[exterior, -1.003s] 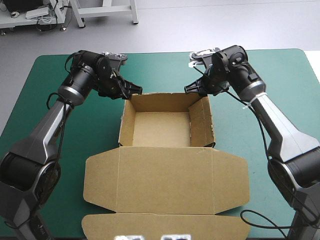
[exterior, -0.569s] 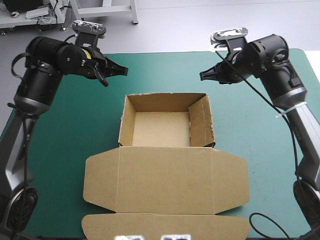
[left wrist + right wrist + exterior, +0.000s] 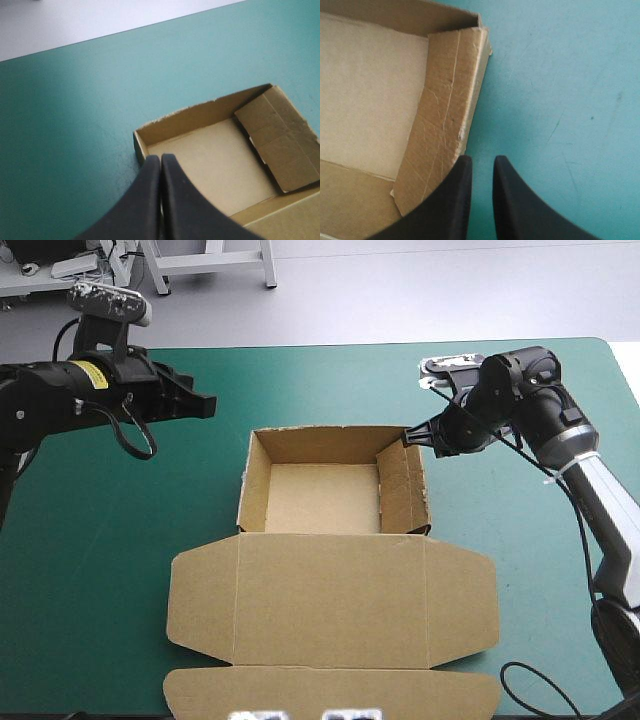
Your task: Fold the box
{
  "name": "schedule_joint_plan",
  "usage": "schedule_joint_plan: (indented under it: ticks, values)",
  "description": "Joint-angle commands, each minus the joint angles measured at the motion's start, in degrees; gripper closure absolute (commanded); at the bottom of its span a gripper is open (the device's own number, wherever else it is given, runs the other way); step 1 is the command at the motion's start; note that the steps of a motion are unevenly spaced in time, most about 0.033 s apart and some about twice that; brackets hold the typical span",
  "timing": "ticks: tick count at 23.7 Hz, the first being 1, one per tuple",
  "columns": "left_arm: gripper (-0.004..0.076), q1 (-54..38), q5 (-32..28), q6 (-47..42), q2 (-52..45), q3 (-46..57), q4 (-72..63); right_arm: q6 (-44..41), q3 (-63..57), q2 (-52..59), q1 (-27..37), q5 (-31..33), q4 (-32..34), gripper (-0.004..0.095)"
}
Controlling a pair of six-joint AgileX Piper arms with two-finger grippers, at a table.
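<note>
Holding the left gripper [image 3: 209, 405] above the table's [image 3: 150, 510] far left, jaws together. Poising the right gripper [image 3: 407, 437] at the box's [image 3: 320, 498] far right corner, jaws narrowly parted.

Bright, diffuse overhead light with no hard glare; only soft shadows along the box [image 3: 330, 495] walls, plus a dim patch on the counter [image 3: 45, 150] beside the left gripper [image 3: 160, 159] in its wrist view.

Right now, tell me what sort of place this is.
Probably a robot test bench: the left gripper and the right gripper hang over a teal-green covered table that bears one brown box, an open tray with its lid flat.
</note>
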State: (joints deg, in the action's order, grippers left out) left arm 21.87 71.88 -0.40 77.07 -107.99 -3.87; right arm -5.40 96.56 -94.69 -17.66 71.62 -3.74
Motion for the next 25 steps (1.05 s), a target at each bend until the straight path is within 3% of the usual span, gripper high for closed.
schedule_joint_plan:
  ticks: [1,4,9,11,20,25]
  values:
    - [0.0733,0.3,2.0,1.4,-4.0,3.8,-0.6,0.7,-1.1,2.5,0.4,-2.3,-0.4,0.0771]
    - [0.0733,0.3,2.0,1.8,-8.1,10.8,-0.4,0.9,-1.8,2.5,0.4,-2.4,-1.6,0.0761]
    - [0.0733,0.3,2.0,1.9,-11.8,16.8,0.1,4.1,-1.8,2.5,0.4,-0.9,-4.1,0.0469]
    - [0.0733,0.3,2.0,1.9,-12.5,17.8,0.1,3.2,-1.8,2.4,0.4,-1.6,-4.1,0.0416]
    - [0.0733,0.3,2.0,1.9,-14.1,18.1,0.1,3.2,-1.8,-4.1,0.4,-3.3,-10.3,0.0412]
    - [0.0733,0.3,2.0,1.9,-16.7,19.7,0.1,3.9,-1.8,-8.9,0.4,-4.9,-10.1,0.0412]
